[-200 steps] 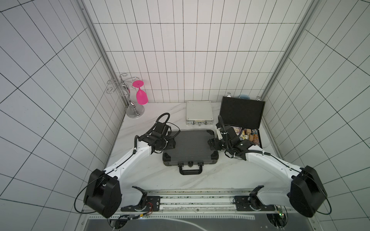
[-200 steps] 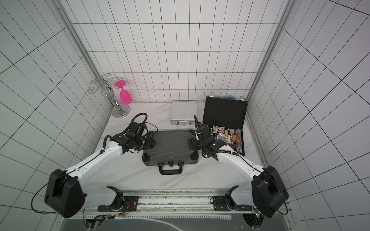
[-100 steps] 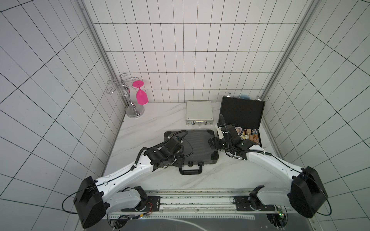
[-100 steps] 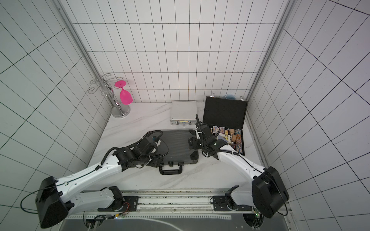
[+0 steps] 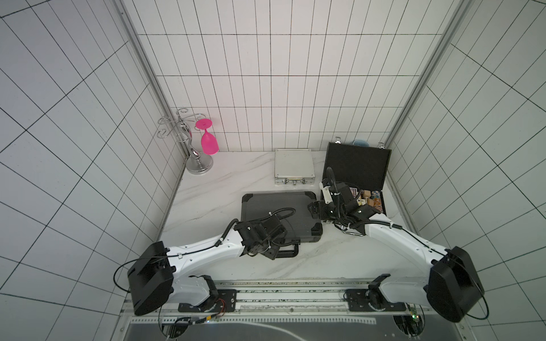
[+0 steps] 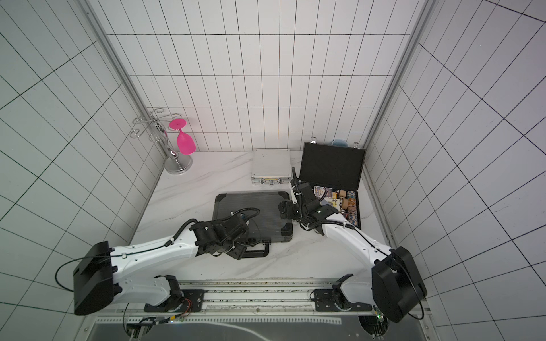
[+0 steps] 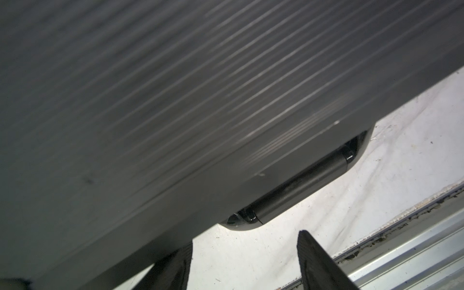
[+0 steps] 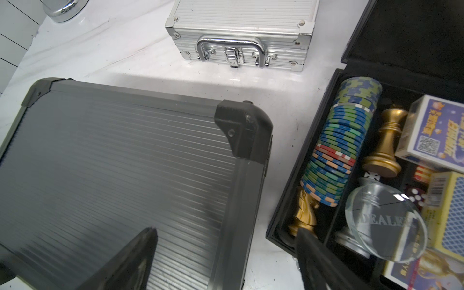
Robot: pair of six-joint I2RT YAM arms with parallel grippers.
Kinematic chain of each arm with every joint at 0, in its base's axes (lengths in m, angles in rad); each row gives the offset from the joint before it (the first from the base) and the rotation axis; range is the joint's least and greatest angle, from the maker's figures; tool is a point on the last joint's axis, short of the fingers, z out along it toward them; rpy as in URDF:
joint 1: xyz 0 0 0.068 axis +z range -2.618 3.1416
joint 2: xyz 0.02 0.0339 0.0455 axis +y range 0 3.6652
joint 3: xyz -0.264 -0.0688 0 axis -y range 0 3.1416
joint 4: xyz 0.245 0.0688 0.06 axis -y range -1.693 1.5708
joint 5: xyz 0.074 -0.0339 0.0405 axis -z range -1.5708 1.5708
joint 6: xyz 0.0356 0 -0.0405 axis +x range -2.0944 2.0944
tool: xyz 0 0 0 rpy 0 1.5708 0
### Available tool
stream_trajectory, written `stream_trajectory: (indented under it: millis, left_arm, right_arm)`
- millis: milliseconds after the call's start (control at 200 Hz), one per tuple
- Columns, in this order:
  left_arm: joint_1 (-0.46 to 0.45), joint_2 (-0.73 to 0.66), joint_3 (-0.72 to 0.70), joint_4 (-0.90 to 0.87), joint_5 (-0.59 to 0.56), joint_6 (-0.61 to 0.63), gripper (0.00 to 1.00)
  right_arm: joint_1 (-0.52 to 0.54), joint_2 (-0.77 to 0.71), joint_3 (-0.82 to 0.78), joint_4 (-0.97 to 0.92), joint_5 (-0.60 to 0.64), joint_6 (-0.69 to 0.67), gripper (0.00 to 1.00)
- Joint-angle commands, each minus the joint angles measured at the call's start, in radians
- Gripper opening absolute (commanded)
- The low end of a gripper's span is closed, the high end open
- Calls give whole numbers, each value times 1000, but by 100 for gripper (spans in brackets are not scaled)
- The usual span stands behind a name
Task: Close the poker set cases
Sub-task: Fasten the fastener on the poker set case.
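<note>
**Grey and silver shut, black case open**

My left gripper (image 7: 244,238) has its 2 flat black fingers (image 7: 316,258) apart. Only white marble (image 5: 212,200) shows between them. It sits just off the front edge of the grey case (image 7: 175,88), near its black bar handle (image 7: 296,190).

My right gripper (image 8: 226,231) is spread wide and grips nothing. 1 finger is over the grey lid's ribs, the other by the near corner of the black case (image 5: 356,168).

The grey case lies flat and shut mid-table, ribbed metal with blunt black corner caps. Behind it, near the back wall, the silver case (image 8: 241,25) is shut: ribbed aluminium, chrome handle and latch.

By the right wall the black case stands open, lid upright and foam-lined. Inside I see a row of striped chips (image 8: 339,140), a gold chess piece (image 8: 386,143), card boxes (image 8: 437,130) and a clear round dealer disc (image 8: 384,221).

A narrow marble strip separates grey from black, and wider marble lies left of grey.
</note>
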Motion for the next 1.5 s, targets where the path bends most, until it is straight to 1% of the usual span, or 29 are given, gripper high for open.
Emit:
stream_trajectory:
  millis: [0, 175, 260, 330, 465, 515, 605, 720, 874, 1019, 1134, 1209, 1309, 1409, 1494]
  left_arm:
    - [3, 16, 56, 28, -123, -30, 68]
    - [-12, 66, 61, 14, -176, -128, 68]
    - [-13, 86, 42, 43, -170, -177, 68]
    - [-14, 99, 39, 78, -157, -191, 68]
    - [-14, 106, 58, 133, -163, -226, 68]
    - [-13, 114, 85, 132, -145, -239, 67]
    - [-14, 91, 126, 126, -100, -252, 66]
    - [0, 42, 174, 88, -109, -254, 66]
    - [120, 2, 192, 159, -49, -226, 66]
    - [249, 19, 236, 90, -62, -186, 69]
    - [367, 30, 216, 60, 1, -150, 70]
    - [403, 12, 190, 76, 14, -136, 70]
    - [438, -6, 162, 106, 4, -113, 70]
    - [487, 0, 151, 82, 7, -110, 70]
    - [509, 1, 138, 49, -29, -115, 71]
  right_arm:
    - [-10, -22, 15, 20, -12, 16, 88]
    - [-10, -11, 7, 20, -24, 16, 88]
    - [-12, -19, -4, 20, -35, 23, 87]
    - [-12, -27, -10, 20, -41, 25, 87]
    - [-12, -36, -14, 17, -43, 27, 87]
    - [-12, -36, -17, 13, -49, 31, 87]
    - [-14, -41, -31, 0, -64, 36, 86]
    - [-15, -43, -49, -8, -100, 58, 83]
    - [-19, -21, -57, -24, -96, 74, 81]
    - [-33, -4, -84, -29, -112, 73, 81]
    - [-44, 18, -93, -17, -145, 57, 81]
    - [-51, 35, -94, -16, -169, 50, 81]
    - [-57, 43, -95, -5, -207, 48, 81]
    - [-57, 50, -114, 17, -254, 66, 81]
    - [-58, 64, -141, 49, -304, 81, 79]
